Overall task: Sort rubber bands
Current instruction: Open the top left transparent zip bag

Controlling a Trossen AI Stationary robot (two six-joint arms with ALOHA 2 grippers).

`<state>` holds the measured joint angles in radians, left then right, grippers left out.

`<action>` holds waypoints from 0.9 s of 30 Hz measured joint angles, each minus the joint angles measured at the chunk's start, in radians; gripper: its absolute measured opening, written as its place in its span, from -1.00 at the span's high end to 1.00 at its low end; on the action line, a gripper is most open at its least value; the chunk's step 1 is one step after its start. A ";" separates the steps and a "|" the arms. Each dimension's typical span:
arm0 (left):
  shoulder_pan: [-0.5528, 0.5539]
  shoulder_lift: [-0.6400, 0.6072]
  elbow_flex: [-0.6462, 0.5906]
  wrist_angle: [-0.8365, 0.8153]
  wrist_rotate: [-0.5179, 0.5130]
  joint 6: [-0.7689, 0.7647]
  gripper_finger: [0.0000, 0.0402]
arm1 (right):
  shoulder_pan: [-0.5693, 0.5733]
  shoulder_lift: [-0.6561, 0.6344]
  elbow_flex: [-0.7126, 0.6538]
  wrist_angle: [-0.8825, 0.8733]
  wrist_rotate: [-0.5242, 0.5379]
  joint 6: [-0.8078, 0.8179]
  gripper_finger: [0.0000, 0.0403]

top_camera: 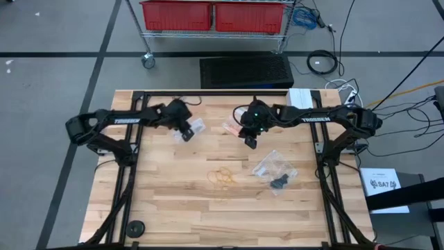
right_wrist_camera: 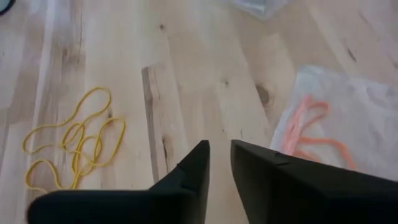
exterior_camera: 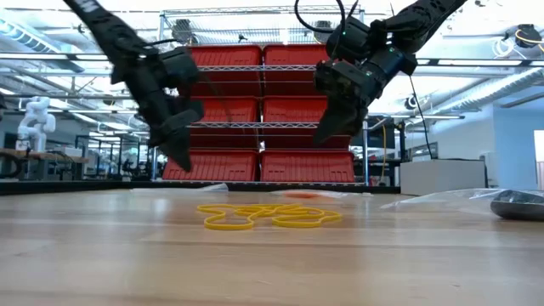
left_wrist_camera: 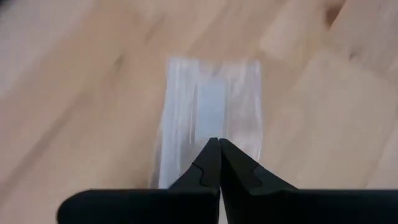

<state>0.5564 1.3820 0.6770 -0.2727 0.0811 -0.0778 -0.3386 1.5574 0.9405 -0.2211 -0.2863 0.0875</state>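
High view: the loose cluster of thin yellow rubber bands (top_camera: 223,177) is seen at seven o'clock from the right gripper (top_camera: 250,142), its fingers slightly parted and empty; the left gripper (top_camera: 186,135), fingers pressed together, lies farther

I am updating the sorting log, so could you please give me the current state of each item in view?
Yellow rubber bands: loose, tangled on the wooden table.
Orange rubber bands: inside a clear plastic bag.
Empty clear plastic bag: lying flat.
Left gripper: shut, empty.
Right gripper: slightly open, empty.
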 joint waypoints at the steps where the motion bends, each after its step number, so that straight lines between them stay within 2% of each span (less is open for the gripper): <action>1: 0.000 -0.026 -0.038 0.020 0.000 -0.033 0.99 | 0.000 0.000 0.000 0.012 0.000 -0.002 0.68; 6: -0.009 -0.174 -0.209 0.216 0.000 -0.158 0.99 | -0.013 0.044 0.000 0.203 0.018 0.054 0.51; 11: -0.014 -0.330 -0.280 0.381 0.000 -0.204 0.99 | -0.037 0.205 0.030 0.462 -0.034 0.158 0.36; 15: -0.014 -0.431 -0.295 0.386 0.000 -0.180 0.99 | -0.031 0.355 0.147 0.496 -0.026 0.236 0.27; 20: -0.013 -0.498 -0.333 0.431 0.042 -0.170 0.99 | -0.019 0.527 0.305 0.493 0.051 0.284 0.24; 23: -0.013 -0.502 -0.349 0.425 0.043 -0.170 0.99 | -0.001 0.556 0.359 0.441 0.113 0.300 0.24; 27: -0.013 -0.501 -0.352 0.424 0.045 -0.148 0.99 | 0.018 0.579 0.420 0.457 0.153 0.337 0.24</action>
<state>0.5430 0.8810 0.3248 0.1511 0.1265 -0.2254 -0.3210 2.1368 1.3604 0.2355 -0.1334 0.4244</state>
